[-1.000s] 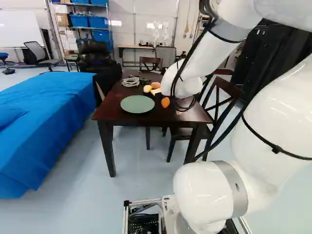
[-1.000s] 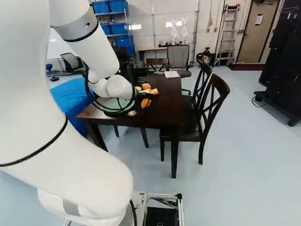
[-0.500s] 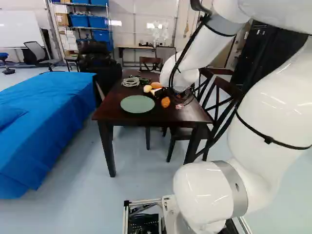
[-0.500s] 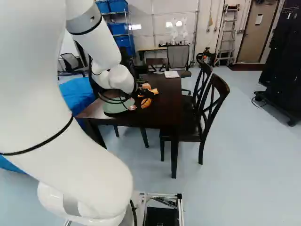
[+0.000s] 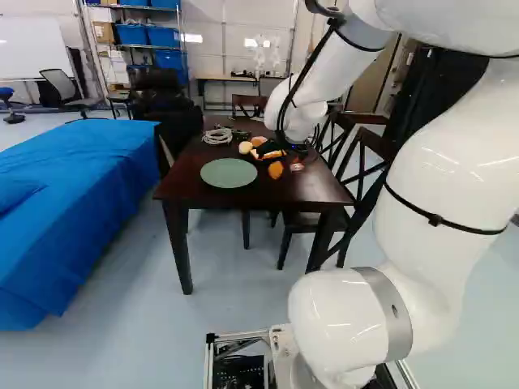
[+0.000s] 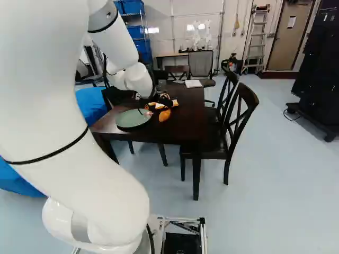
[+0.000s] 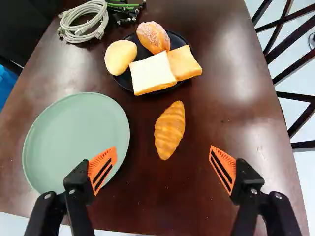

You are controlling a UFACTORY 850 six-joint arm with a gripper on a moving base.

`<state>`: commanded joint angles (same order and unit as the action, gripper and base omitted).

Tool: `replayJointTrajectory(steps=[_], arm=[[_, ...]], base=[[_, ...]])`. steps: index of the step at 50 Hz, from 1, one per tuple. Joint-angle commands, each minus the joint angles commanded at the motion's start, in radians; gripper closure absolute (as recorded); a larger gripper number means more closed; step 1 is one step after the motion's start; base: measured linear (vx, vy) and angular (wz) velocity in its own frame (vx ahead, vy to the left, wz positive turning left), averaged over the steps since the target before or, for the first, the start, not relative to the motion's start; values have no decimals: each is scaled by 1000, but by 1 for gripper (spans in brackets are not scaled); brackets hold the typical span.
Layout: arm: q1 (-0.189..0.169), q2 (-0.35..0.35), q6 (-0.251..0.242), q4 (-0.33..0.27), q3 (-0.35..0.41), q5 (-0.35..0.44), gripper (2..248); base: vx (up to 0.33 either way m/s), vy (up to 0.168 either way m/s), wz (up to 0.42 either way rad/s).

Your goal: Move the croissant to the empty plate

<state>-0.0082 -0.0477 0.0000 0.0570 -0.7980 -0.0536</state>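
Note:
In the left base view, my gripper [image 5: 269, 149] is over the dark table. The wrist view shows the gripper [image 7: 163, 156] open, its orange pads wide apart with nothing held. The golden croissant [image 7: 170, 130] lies on bare tabletop, just ahead of the gap between the fingers and roughly centred on it. Beside it the empty green plate [image 7: 76, 137] rests on the table; one fingertip overlaps its rim in this view. The croissant [image 5: 276, 170] also shows right of the plate [image 5: 229, 173] in the left base view.
Beyond the croissant, a black plate [image 7: 125, 81] holds several breads. A coiled cable [image 7: 84, 21] and green-and-black items lie farther off on the table [image 7: 221, 64]. Dark chairs [image 6: 228, 132] stand along the table's side, and a blue-covered bed [image 5: 73, 211] is at its other side.
My arm has swung and reached farther over the table, bringing the gripper toward the breads and uncovering the green plate in the right base view. The base, croissant and plates have not moved.

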Motion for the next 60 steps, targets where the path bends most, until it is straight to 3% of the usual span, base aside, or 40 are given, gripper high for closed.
replayJointTrajectory(steps=[12, 39, 60], arm=[[0, -27, 0, 9, -60, -73, 3], [0, -156, 0, 9, -203, -231, 3], [-24, -246, 0, 9, -309, -355, 3]], base=[[0, 0, 0], [0, 0, 0], [0, 0, 0]])
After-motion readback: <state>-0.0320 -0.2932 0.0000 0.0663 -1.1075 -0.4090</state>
